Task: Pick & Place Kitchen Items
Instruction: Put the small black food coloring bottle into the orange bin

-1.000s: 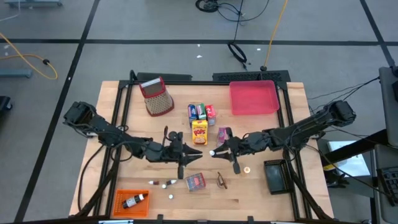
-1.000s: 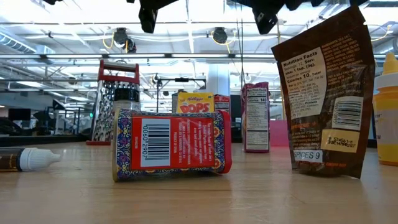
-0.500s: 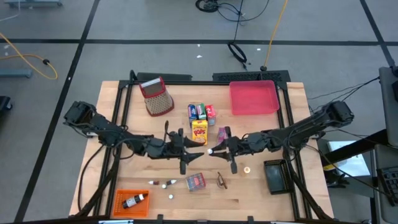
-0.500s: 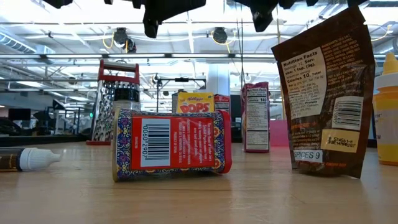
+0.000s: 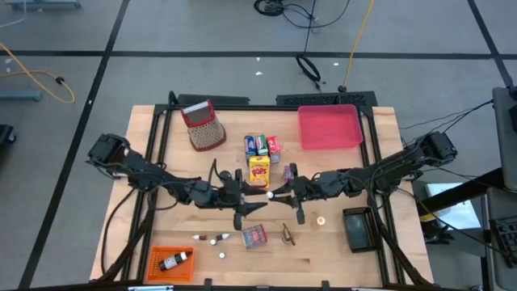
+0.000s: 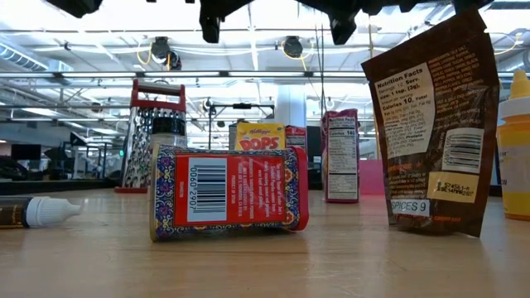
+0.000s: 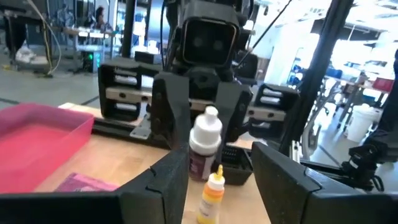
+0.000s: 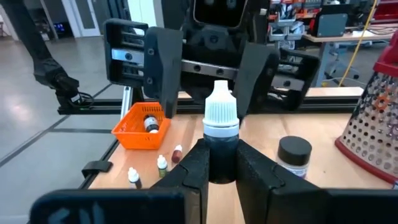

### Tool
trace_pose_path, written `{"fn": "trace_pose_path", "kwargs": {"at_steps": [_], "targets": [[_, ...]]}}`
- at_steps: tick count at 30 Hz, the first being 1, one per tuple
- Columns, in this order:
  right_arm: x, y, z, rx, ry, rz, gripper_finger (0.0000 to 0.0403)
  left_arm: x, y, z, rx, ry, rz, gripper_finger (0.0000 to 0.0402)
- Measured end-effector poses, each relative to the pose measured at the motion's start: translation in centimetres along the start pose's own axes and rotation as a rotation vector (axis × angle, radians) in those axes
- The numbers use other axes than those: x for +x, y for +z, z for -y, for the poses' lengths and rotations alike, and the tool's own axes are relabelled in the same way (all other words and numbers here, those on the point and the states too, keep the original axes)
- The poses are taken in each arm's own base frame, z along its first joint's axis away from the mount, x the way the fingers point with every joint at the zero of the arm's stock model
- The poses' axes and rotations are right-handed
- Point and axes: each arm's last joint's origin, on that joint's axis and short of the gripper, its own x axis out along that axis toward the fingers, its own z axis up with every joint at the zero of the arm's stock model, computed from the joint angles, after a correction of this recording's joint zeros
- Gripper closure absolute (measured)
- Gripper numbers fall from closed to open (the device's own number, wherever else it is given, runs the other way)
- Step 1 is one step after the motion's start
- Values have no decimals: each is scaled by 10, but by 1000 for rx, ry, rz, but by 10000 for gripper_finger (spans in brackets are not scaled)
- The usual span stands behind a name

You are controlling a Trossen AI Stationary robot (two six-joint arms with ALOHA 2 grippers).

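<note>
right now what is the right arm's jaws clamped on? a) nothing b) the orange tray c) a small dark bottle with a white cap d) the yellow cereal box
c: in the right wrist view the right gripper jaws are closed on a small dark bottle with a white cap, held toward the open left gripper.

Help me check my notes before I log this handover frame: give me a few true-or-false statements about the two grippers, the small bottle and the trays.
1. The right gripper is shut on a small white-capped bottle. True.
2. The left gripper is clamped on that bottle. False: its fingers stand open, apart from the bottle.
3. The two grippers face each other above the middle of the table. True.
4. The orange tray is empty. False: a small dark bottle lies in it.
5. The yellow cereal box sits in the pink tray. False: it stands on the table beside the tray.
</note>
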Motion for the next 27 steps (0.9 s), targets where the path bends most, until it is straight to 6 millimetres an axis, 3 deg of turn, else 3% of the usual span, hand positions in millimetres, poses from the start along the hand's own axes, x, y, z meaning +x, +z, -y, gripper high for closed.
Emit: {"fn": "trace_pose_path", "kwargs": {"at_steps": [6,22,27], "targets": [[0,-1,0,-1,0,-10,357,8,-10,-3,2,10,17,232],[0,-2,0,0,-2,-16,357,11,-6,-11,29,27,59,232],[0,-2,0,0,-2,-17,357,12,-4,-12,46,-14,59,260]]}}
